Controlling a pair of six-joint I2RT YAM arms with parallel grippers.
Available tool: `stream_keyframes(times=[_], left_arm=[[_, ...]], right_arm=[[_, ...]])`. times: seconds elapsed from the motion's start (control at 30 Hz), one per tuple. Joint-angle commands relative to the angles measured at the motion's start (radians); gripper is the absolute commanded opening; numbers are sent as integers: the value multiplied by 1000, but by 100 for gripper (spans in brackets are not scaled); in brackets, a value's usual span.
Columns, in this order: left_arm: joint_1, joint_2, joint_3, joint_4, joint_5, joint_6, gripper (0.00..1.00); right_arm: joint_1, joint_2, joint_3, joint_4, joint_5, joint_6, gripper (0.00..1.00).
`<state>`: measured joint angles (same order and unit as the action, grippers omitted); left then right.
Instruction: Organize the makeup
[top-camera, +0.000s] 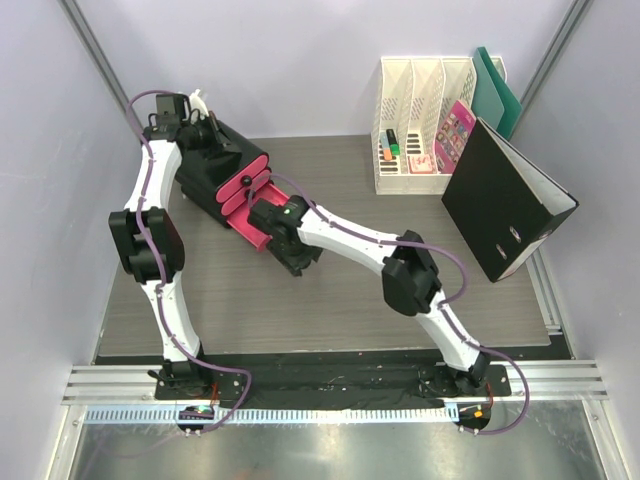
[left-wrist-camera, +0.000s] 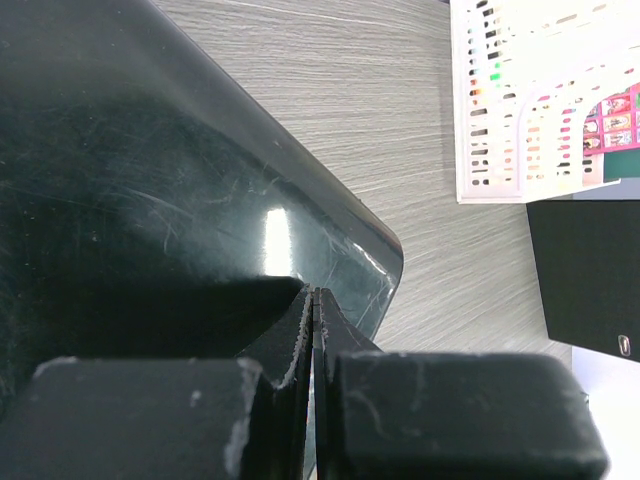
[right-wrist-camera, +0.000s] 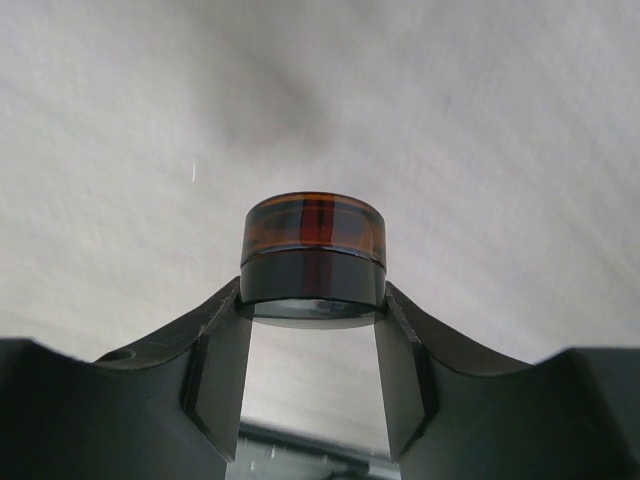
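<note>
My right gripper (right-wrist-camera: 312, 300) is shut on a round compact (right-wrist-camera: 313, 250) with a black base and an amber lid. It pinches the compact at its fingertips, above the grey table. In the top view this gripper (top-camera: 297, 262) sits just in front of the open pink drawer (top-camera: 245, 195) of the black box (top-camera: 210, 170), and the compact is hidden under it. My left gripper (left-wrist-camera: 314, 295) is shut, its fingers pressed together over the glossy top of the black box (left-wrist-camera: 150, 180). In the top view it (top-camera: 215, 135) is at the back of the box. No other makeup shows.
A white file rack (top-camera: 425, 120) at the back right holds orange and green markers (top-camera: 390, 145) and a pink card (top-camera: 455, 130). A black binder (top-camera: 505, 200) leans beside it, with a green folder (top-camera: 495, 90) behind. Walls close in on both sides.
</note>
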<state>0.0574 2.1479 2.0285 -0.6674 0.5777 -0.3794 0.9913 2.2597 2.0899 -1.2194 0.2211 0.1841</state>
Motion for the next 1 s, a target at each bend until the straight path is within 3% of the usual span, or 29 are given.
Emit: stream_keyframes(times=[0.0,0.17,0.53,0.97], left_arm=[[-22,167,-146,-406,-213,97,0],[-31,162,-159,-403,-207,99,0],[-41,161,-163,-397,-202,97,0],[-41,176,-149,-400,-194,96,0]], right_arm=[[-37,101,236,-17,44,-74,1],[-88,167,371,15,15,-68,1],[-221,107,328,240,-170,71,1],[-237,133,361,428,-426,130,1]])
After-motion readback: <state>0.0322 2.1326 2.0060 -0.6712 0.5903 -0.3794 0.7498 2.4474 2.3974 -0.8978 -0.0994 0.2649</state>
